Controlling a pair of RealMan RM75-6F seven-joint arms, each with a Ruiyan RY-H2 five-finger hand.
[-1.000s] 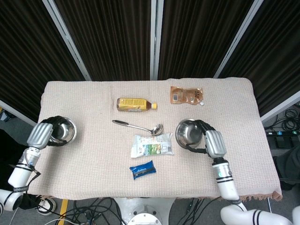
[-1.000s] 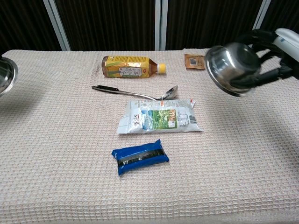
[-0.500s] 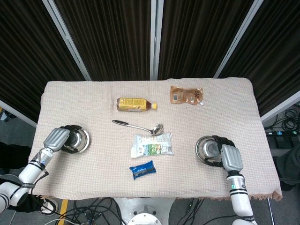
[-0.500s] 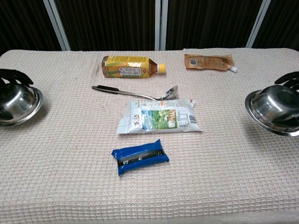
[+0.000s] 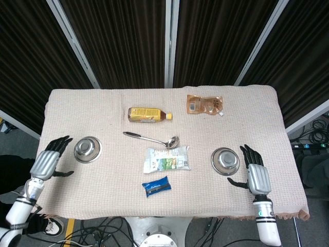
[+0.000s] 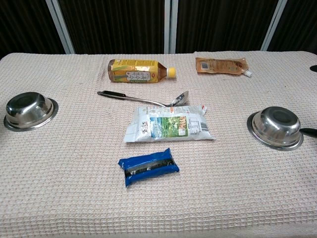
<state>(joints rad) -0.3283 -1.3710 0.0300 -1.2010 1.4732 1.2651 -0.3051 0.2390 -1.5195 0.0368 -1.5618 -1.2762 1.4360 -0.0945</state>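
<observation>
Two steel bowls stand upside down on the cloth-covered table (image 5: pixel 92 108). The left bowl (image 5: pixel 87 149) (image 6: pixel 29 110) sits near the left edge, with my left hand (image 5: pixel 48 160) just to its left, fingers spread and holding nothing. The right bowl (image 5: pixel 225 161) (image 6: pixel 275 127) sits right of the middle. My right hand (image 5: pixel 255 172) lies just right of it, fingers apart and off the bowl. In the chest view only two dark fingertips show at the right edge.
A yellow tea bottle (image 5: pixel 148 115) (image 6: pixel 140 71) lies at the back, a brown sauce pouch (image 5: pixel 204 104) (image 6: pixel 221 65) at the back right. A ladle (image 5: pixel 150 139) (image 6: pixel 144 99), a green-and-white packet (image 5: pixel 166 159) (image 6: pixel 169 125) and a blue wrapper (image 5: pixel 156 186) (image 6: pixel 148 166) lie in the middle.
Both hands lowered their bowls onto the table, let go and drew outward. The bowls now stand free on the cloth with the hands spread beside them.
</observation>
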